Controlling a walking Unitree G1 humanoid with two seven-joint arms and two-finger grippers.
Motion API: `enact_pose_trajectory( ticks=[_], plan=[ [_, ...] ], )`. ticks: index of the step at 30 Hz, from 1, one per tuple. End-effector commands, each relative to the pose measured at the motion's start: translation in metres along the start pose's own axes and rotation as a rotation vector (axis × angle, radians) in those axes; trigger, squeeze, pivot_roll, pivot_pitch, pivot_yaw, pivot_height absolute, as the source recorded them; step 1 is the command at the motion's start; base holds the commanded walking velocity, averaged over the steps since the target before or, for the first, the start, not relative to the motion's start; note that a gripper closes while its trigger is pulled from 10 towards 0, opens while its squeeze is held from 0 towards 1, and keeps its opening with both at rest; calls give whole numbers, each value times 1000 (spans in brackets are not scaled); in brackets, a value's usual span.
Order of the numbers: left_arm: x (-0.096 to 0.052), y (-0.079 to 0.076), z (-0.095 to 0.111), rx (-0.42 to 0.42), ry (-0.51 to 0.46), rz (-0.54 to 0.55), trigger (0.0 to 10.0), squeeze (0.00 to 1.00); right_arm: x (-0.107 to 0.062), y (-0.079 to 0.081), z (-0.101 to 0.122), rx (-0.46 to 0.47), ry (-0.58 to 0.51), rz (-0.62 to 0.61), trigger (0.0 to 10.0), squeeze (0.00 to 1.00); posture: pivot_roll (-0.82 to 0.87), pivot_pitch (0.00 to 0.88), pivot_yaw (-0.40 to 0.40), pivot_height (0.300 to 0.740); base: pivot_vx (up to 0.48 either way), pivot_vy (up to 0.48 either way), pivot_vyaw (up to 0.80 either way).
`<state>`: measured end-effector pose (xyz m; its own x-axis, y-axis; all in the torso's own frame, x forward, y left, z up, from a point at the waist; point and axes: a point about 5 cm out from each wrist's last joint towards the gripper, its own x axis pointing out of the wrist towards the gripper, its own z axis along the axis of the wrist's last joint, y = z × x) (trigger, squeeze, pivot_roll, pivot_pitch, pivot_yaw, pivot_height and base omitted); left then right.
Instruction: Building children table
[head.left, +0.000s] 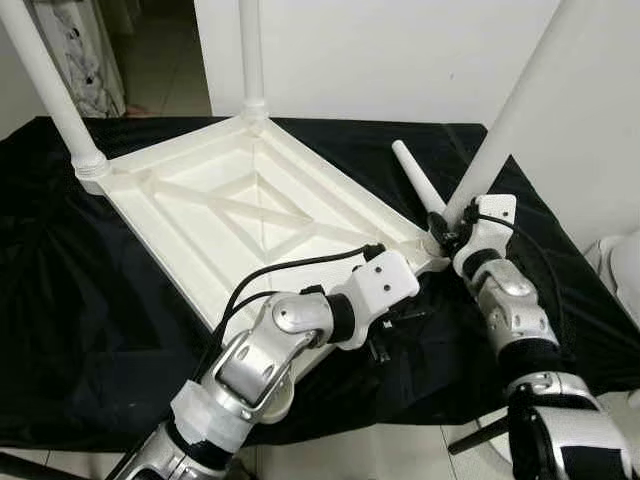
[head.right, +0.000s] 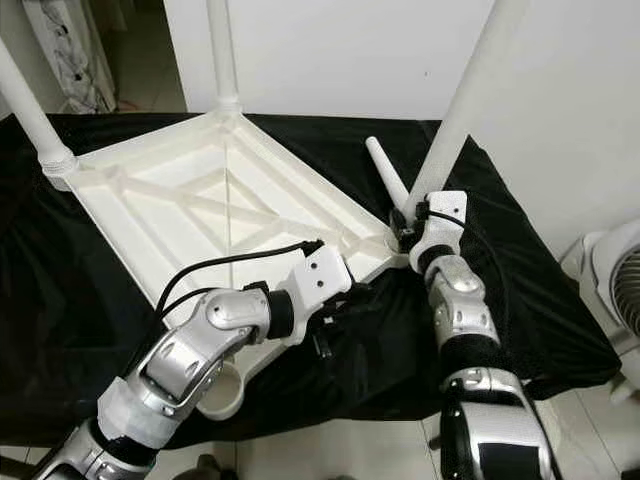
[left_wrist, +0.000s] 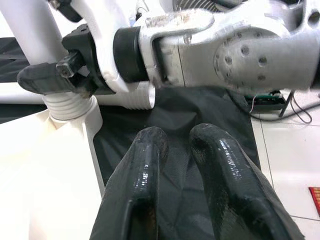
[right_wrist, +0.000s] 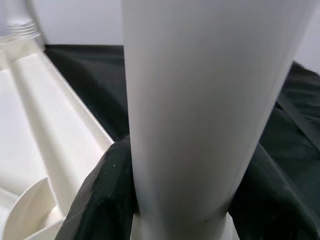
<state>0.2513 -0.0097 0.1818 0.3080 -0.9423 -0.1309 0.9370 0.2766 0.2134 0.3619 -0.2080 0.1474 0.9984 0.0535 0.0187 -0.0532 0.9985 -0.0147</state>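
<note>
At the near corner of the overturned tabletop (head.left: 230, 215): right pincer (head.right: 408, 228) clenched around the base of a white leg (head.left: 510, 110), black fingers (right_wrist: 102, 200) wrapped on both sides just above the threaded collar and corner socket. Left pincer (head.left: 385, 335) just beside, over the black cloth (head.left: 80, 320) at the tabletop's edge; fingers (left_wrist: 137, 190) nearly together, gripping nothing.

Judged step: screwing this leg into its socket. Best done with the leg kept square to the socket, turned in short regrips, downward pressure light until threads bite; cross-threading the likely fault, since the leg leans. Advisable to brace the tabletop with the left pincer against spinning on the cloth.

Beyond the right pincer: loose leg (head.right: 385, 172) lying on the cloth, apart from the tabletop, not yet fitted; an open socket (head.right: 222, 395) at the nearest corner.

Farther off: two legs upright in the far corners, one (head.left: 50, 85) left, one (head.left: 252, 55) at the back.

Materials: moulded white plastic, smooth, slightly glossy; underside ribbed with diagonal braces; legs round, tapered tubes; cloth matte, creased, draped over the worktop.
</note>
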Motion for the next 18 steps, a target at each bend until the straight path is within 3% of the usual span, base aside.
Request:
enact_pose_trajectory(
  ticks=[1,10,18],
  plan=[
    [0,0,-1,2,8,28,10000,0,-8,-1,-25,26,109,-65,0,0,54,37,-21,740,0,0,0],
    [0,0,-1,1,5,28,10000,0,-18,10,-25,36,88,-232,0,0,51,40,-25,740,0,0,0],
    [1,0,-1,1,4,28,10000,0,-23,20,-26,52,94,-285,0,0,50,43,-27,740,0,0,0]
  ],
)
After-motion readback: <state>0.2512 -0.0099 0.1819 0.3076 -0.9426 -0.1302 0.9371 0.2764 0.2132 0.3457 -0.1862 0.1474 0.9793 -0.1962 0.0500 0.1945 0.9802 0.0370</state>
